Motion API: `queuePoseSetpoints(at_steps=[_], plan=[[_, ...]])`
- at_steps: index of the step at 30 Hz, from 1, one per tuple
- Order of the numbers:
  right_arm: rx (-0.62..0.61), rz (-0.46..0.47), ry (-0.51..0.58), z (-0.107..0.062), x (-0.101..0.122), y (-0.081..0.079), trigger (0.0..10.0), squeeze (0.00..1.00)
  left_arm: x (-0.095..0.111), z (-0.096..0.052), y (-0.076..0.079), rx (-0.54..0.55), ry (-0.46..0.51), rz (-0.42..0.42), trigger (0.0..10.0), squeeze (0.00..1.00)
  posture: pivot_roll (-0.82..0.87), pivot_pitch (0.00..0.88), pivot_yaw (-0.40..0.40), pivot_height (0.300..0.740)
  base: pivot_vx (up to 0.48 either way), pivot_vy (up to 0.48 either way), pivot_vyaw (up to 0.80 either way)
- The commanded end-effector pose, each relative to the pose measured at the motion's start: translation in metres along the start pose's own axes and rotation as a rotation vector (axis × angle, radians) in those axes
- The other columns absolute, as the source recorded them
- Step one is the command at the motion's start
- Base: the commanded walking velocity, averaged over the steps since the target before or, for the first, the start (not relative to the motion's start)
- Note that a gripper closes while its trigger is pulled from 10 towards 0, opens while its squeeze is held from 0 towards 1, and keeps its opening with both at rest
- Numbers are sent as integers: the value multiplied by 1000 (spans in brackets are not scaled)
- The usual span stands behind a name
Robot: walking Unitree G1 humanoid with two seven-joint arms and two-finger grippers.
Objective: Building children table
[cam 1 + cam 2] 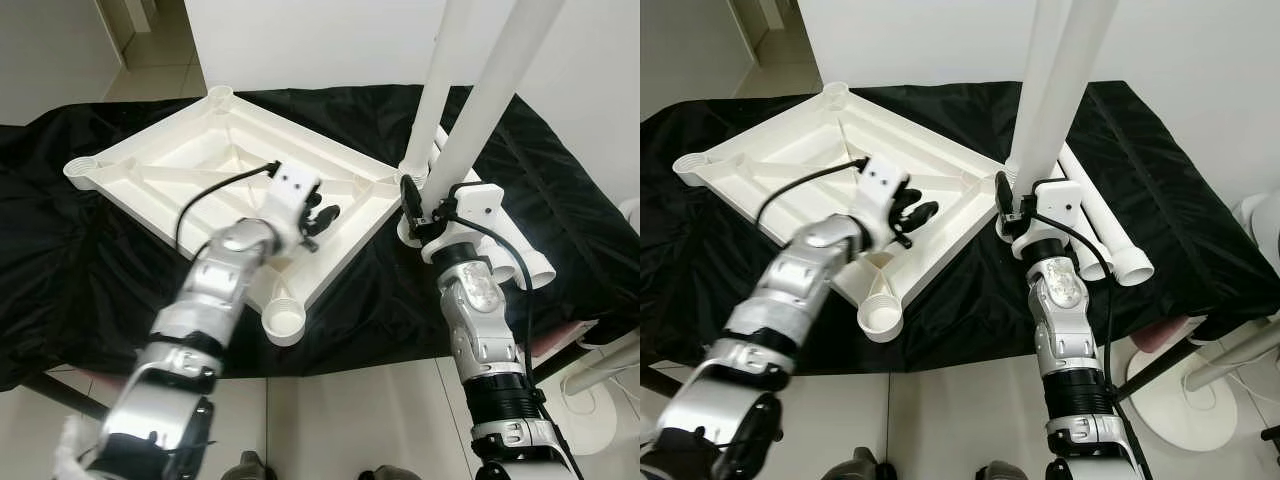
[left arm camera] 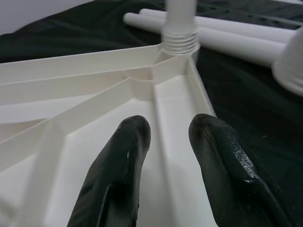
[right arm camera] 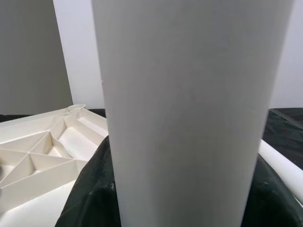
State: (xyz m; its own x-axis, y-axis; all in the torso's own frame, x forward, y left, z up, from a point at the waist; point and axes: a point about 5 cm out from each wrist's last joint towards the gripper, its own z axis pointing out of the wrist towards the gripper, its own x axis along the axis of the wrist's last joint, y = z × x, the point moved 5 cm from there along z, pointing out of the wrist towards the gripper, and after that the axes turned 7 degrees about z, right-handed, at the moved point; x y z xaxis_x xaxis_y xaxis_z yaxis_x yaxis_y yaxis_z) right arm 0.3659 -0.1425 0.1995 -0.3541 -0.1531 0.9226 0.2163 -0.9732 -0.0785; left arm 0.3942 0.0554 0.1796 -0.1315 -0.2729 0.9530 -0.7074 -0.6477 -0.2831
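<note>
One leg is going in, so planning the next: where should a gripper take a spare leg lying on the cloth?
Grip a spare leg mid-shaft from above, fingers straddling it. It lies flat on the black cloth, round and smooth, its open end toward the robot.

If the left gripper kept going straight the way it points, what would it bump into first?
Most likely the upright white leg standing in the corner socket of the upside-down tabletop. The left gripper, fingers apart, aims along a rib toward that corner; depth is hard to judge.
</note>
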Motion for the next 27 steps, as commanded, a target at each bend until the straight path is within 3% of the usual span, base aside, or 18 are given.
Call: queuePoseSetpoints(at_steps=[1, 3, 4, 5, 6, 9, 11, 12, 13, 14, 17, 19, 24, 27], plan=[[16, -3, 30, 0, 6, -5, 10000, 0, -3, -11, -17, 57, 17, 40, 10000, 0, -95, 3, 78, 740, 0, 0, 0], [17, -2, 30, 0, 6, -5, 10000, 0, -3, -15, -25, 99, 22, 54, 10000, 0, -95, 3, 78, 740, 0, 0, 0], [18, -2, 29, -1, 6, -6, 10000, 0, -4, -20, -30, 96, 32, 62, 10000, 220, -94, 3, 77, 740, 0, 0, 0], [18, -2, 29, -1, 6, -6, 10000, 0, -4, -20, -30, 96, 32, 62, 10000, 220, -94, 3, 77, 740, 0, 0, 0], [20, -2, 27, -1, 5, -6, 10000, 0, -5, -28, -36, 70, 44, 44, 10000, 1000, -92, 3, 75, 740, 0, 0, 0], [24, -2, 22, -2, 4, -7, 10000, 0, -8, -36, -43, 59, 28, 59, 10000, 1000, -92, 4, 73, 740, 0, 0, 0], [31, -3, 14, -4, 3, -7, 10000, 0, -18, -50, -54, 44, -36, 103, 10000, 1000, -90, 5, 69, 740, 0, 0, 0], [33, -4, 12, -5, 2, -7, 10000, 0, -22, -56, -54, 7, -62, 121, 10000, 549, -88, 8, 63, 740, 0, 0, 0], [33, -4, 12, -5, 2, -7, 10000, 0, -22, -56, -54, 7, -62, 121, 10000, 549, -88, 8, 63, 740, 0, 0, 0], [35, -6, 11, -5, 2, -7, 10000, 0, -26, -64, -52, -52, -87, 161, 10000, 0, -87, 11, 62, 740, 0, 0, 0], [36, -7, 10, -5, 3, -6, 10000, 0, -32, -72, -51, -107, -121, 172, 10000, 0, -86, 12, 61, 740, 0, 0, 0], [39, -8, 8, -5, 2, -6, 10000, 0, -40, -86, -50, -190, -182, 208, 10000, 0, -83, 17, 58, 740, 0, 0, 0], [42, -5, 4, -6, 1, -8, 10000, 0, -57, -91, -45, -265, -272, 280, 10000, 0, -76, 26, 56, 740, 0, 0, 0], [42, -4, 1, -6, 1, -8, 10000, 0, -72, -89, -42, -285, -341, 274, 10000, 0, -72, 30, 56, 740, 0, 0, 0]])
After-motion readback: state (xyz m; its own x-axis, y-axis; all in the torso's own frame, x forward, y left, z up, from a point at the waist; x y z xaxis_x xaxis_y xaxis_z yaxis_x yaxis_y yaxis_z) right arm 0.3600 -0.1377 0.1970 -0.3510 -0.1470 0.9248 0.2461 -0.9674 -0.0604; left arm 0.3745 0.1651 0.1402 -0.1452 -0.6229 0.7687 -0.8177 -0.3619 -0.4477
